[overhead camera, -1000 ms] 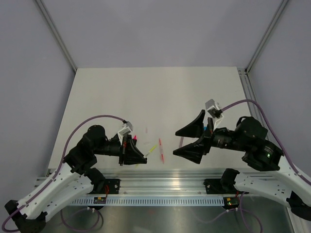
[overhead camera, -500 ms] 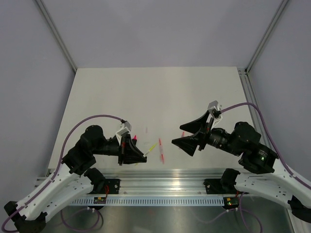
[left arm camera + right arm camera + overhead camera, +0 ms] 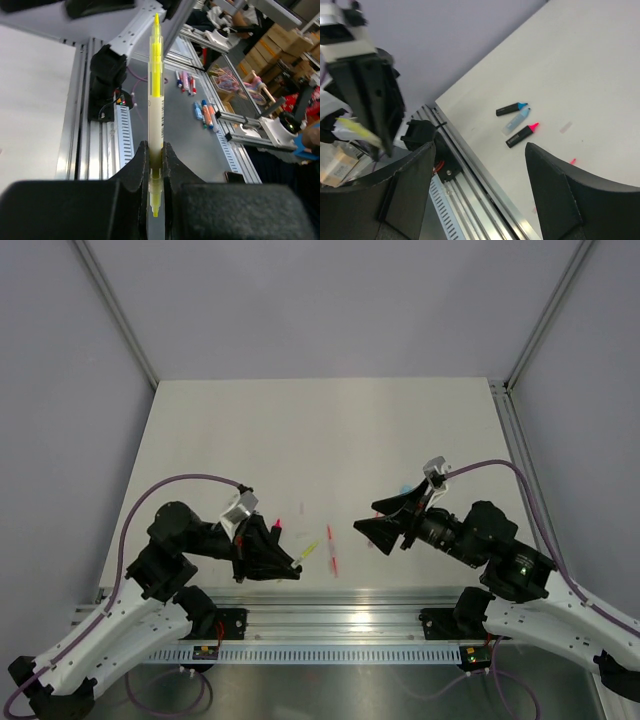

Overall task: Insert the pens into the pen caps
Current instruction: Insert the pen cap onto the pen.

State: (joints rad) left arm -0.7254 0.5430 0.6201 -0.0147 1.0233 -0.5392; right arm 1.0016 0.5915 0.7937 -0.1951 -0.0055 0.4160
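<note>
My left gripper (image 3: pixel 156 156) is shut on a thin yellow pen (image 3: pixel 156 95), which sticks out past the jaws at both ends. From above, that yellow pen (image 3: pixel 310 550) juts from the left gripper (image 3: pixel 293 568) near the table's front edge. A thin red pen (image 3: pixel 331 550) lies just to its right. My right gripper (image 3: pixel 366 517) hovers open and holds nothing. The right wrist view shows a black marker with a blue tip (image 3: pixel 511 108), a pale-blue marker (image 3: pixel 516 121) and a black marker with a pink tip (image 3: pixel 522 135) lying together. The pink end of the thin red pen shows near them.
The aluminium rail (image 3: pixel 330 615) runs along the table's near edge below both grippers. A black marker with a pink tip (image 3: pixel 277 525) lies on the table beside the left gripper. Grey walls enclose the white table (image 3: pixel 320 430) on three sides.
The right gripper has swung lower and a little farther out over the table, its jaws slightly narrower. The left gripper has tilted and risen a little, still holding the yellow pen.
</note>
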